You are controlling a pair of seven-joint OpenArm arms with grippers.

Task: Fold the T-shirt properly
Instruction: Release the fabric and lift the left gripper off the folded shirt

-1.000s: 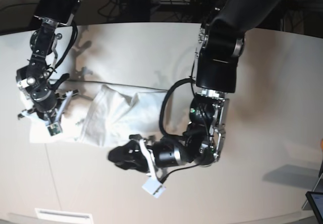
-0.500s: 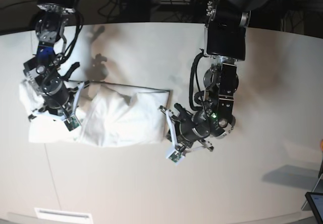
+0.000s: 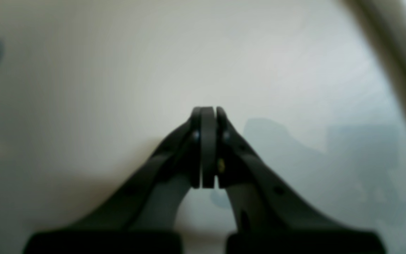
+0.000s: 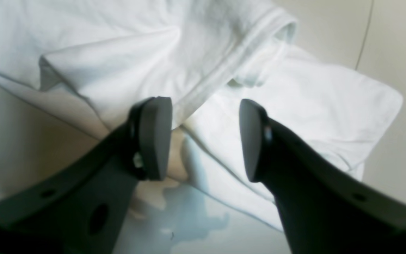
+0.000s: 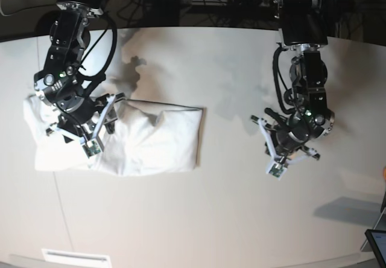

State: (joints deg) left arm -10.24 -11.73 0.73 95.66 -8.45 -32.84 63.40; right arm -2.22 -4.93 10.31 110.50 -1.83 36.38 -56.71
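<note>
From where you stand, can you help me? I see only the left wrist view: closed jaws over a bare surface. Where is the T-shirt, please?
Observer: The T-shirt lies folded on the table, far from your left gripper, at the other arm's side.
Operator: Is the right gripper holding it?
Observer: No. The right gripper is open above the cloth, with nothing between its jaws.
Operator: Which part is under it?
Observer: A sleeve with its hem, lying on top of the folded body.
Operator: Is any print visible?
Observer: No, only plain white cloth shows in every view.
</note>
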